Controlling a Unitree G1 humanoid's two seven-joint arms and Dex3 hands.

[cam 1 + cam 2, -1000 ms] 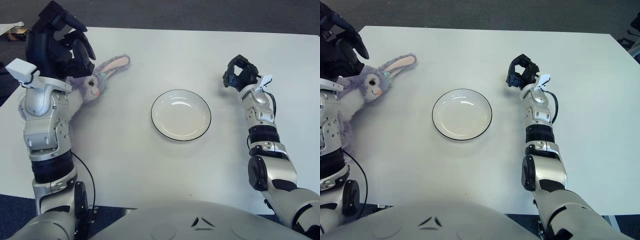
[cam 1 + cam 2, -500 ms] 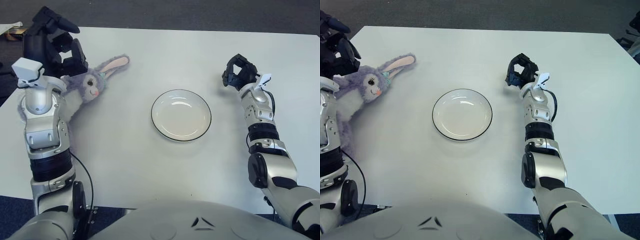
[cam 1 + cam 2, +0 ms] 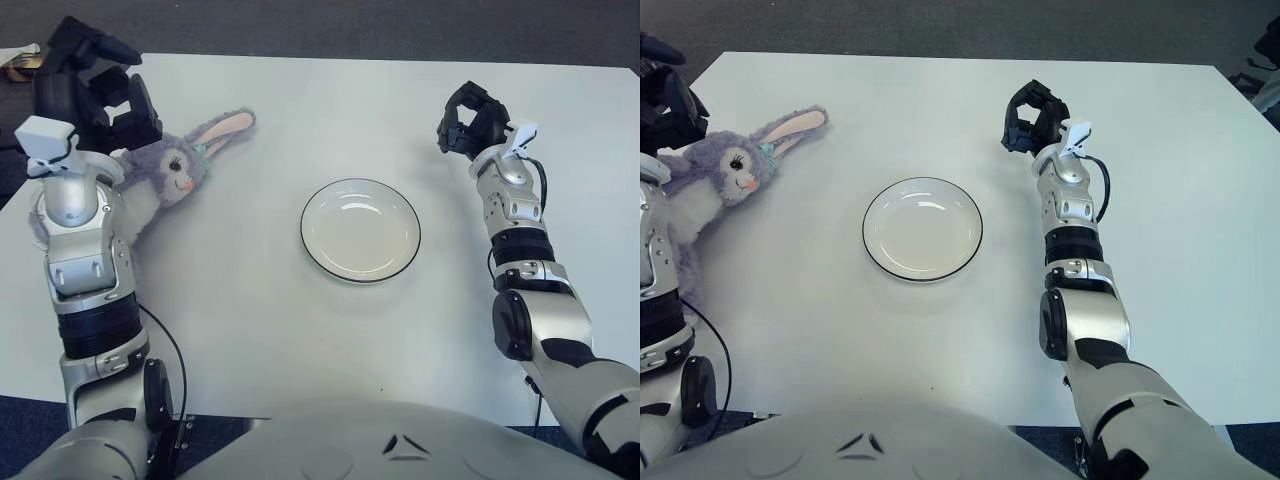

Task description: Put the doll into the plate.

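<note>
Two robot hands are showing over a white tabletop (image 3: 300, 330), one at each side, and between them a round white plate (image 3: 360, 230) with a dark rim is sitting near the middle, with nothing in it.

Over at the far left, a purple plush rabbit doll (image 3: 168, 172) is lying on its back on the tabletop, well apart from the plate. Its face is turning to the right, one pink-lined ear (image 3: 226, 127) is stretching out toward the right, and its pale body is disappearing behind the silver forearm (image 3: 80, 235) of the left arm.

Hovering just behind and to the left of the doll's head is the left hand (image 3: 88, 90), dark and blocky, its fingers (image 3: 140, 105) spreading apart and closing on nothing. One finger is showing right beside the doll's head, though I cannot tell from where I am standing whether it is actually touching the fur.

Far off on the other side, the right hand (image 3: 1032, 118) is showing to the right of the plate and a little farther back, its fingers curling inward into a loose fist with nothing gripped inside. It is not touching the surface below.
</note>
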